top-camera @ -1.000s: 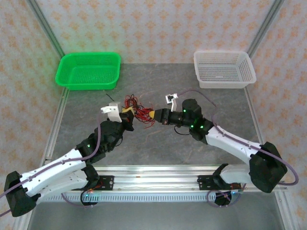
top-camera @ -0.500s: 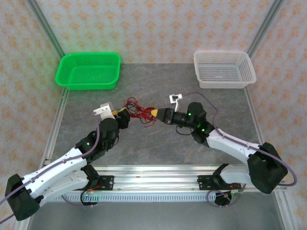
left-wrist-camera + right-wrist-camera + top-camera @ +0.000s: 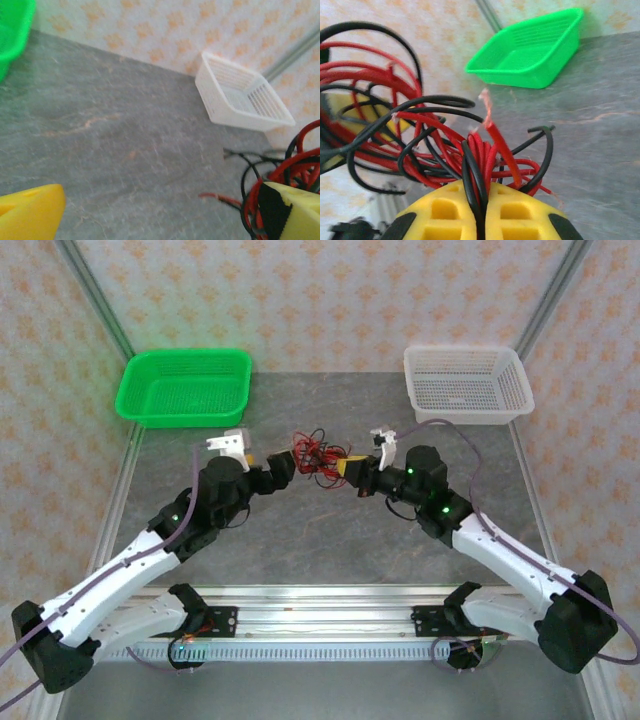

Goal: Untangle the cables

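The cables [image 3: 318, 452] hang as one small knot of red and black strands in the air over the middle of the table [image 3: 330, 540], between the two arms and nearer the far end than the arms' bases; the green basket [image 3: 185, 385] stands beyond it to the left and the white basket [image 3: 465, 380] beyond it to the right, both well apart from it. The right gripper [image 3: 480, 200] is clamped on the bundle — in its wrist view, red and black strands run straight down into the seam between its yellow fingers [image 3: 520, 210], and the rest of the loops spring up and out from there. The left gripper [image 3: 164, 197] stands wide, its two yellow fingers at opposite edges of its wrist view with bare table between them; the wires [image 3: 280, 170] crowd just beside its right-hand finger, possibly touching it, but nothing is pinched. As for progress, I judge the job barely begun: red and black loops cross through each other in every view, no single strand lies free on the table — the whole separation is left to do, and the left side would need a fresh hold first.
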### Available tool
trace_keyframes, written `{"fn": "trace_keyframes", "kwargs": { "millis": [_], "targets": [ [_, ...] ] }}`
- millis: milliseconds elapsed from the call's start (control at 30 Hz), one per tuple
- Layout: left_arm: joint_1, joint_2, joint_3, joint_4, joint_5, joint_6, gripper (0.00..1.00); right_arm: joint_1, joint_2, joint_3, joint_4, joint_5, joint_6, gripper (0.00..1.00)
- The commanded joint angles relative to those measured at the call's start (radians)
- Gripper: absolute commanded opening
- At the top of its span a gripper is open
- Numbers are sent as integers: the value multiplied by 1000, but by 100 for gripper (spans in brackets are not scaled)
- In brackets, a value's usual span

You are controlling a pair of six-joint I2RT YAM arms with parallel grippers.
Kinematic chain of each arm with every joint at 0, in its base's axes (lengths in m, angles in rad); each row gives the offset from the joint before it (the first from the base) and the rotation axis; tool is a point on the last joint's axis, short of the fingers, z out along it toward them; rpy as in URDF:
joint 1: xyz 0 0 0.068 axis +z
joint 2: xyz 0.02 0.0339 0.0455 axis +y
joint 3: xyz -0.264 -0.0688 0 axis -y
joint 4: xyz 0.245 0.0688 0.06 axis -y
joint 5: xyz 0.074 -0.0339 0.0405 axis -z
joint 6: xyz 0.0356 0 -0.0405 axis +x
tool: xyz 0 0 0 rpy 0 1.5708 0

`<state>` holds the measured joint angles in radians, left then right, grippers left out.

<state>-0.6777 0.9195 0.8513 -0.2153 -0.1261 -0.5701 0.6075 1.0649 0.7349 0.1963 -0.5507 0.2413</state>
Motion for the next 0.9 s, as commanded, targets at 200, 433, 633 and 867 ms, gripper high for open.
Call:
{"fn": "trace_keyframes", "kwargs": {
  "millis": [200, 433, 633, 867],
  "targets": [
    [8, -47, 128, -169, -164, 69, 99, -2, 40, 128, -146, 401, -294, 3],
    [9, 31, 211, -99, 55, 245, 99, 25, 61, 147, -209, 334, -515, 3],
    [4, 219, 296, -30, 386, 512, 99, 41, 102, 213, -296, 346, -666, 2],
    [4, 417, 365, -112, 434, 727, 99, 40, 110, 266, -336, 298, -725, 2]
  ]
}}
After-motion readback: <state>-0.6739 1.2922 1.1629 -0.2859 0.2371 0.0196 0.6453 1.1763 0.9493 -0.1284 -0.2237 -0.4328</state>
